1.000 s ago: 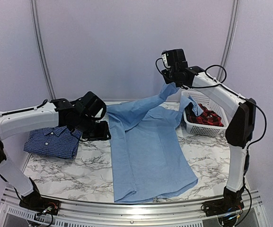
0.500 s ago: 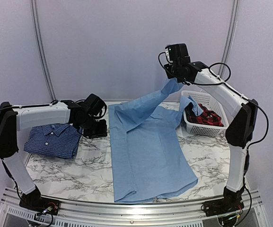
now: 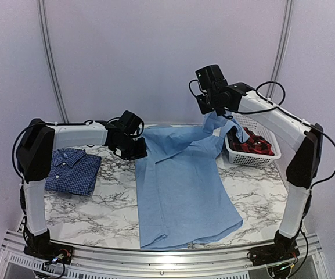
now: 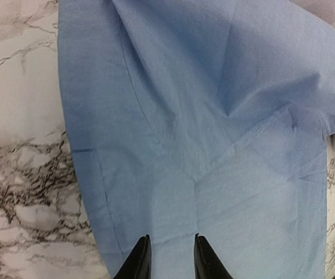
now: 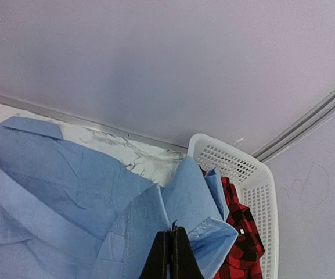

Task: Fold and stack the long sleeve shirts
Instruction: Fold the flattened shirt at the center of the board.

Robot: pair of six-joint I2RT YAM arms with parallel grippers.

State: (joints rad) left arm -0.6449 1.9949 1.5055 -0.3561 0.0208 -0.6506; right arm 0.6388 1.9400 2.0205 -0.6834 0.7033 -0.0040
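Over the light blue shirt (image 3: 182, 186), right gripper (image 5: 172, 229) pinches its sleeve cuff (image 5: 211, 232); left gripper (image 4: 168, 249) sits narrowly parted near its collar.

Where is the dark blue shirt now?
In the top view, the dark blue shirt lies folded on the table, left of and apart from the light blue shirt.

Left wrist view: the plain light blue cloth shirt (image 4: 213, 145) runs off the top, right and bottom edges. The left jaws are cut off at the bottom edge, so contact with the cloth cannot be determined.

Top view: the left jaws are hidden behind the left arm (image 3: 80, 135) at the shirt's far-left corner.

Right wrist view: the shirt's raised sleeve covers part of the red-and-black checked garment (image 5: 245, 250). The white perforated plastic basket (image 5: 263, 197) beside the shirt is cut off at the bottom edge.
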